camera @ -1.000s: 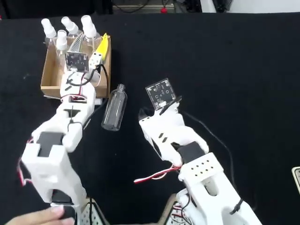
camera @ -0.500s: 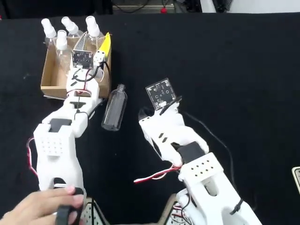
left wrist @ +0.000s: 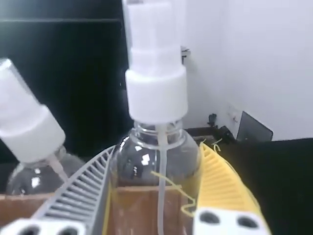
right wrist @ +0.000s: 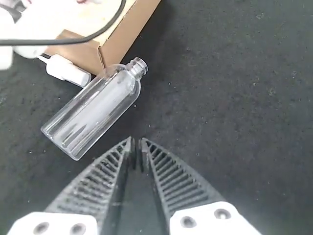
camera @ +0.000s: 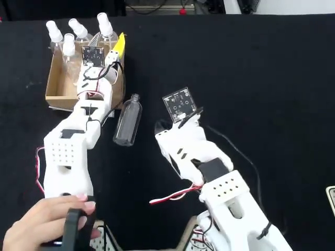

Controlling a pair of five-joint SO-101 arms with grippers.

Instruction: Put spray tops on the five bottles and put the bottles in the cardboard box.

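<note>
Cardboard box (camera: 57,97) sits far left with three spray-topped bottles (camera: 68,44) inside. Left gripper (left wrist: 159,152) clamps a fourth capped bottle (left wrist: 155,93) at the box's far right corner. Just beside the box an uncapped bottle (camera: 128,121) lies on the black table (camera: 251,78). Right gripper (right wrist: 136,147), pinched together and empty, is near it.
</note>
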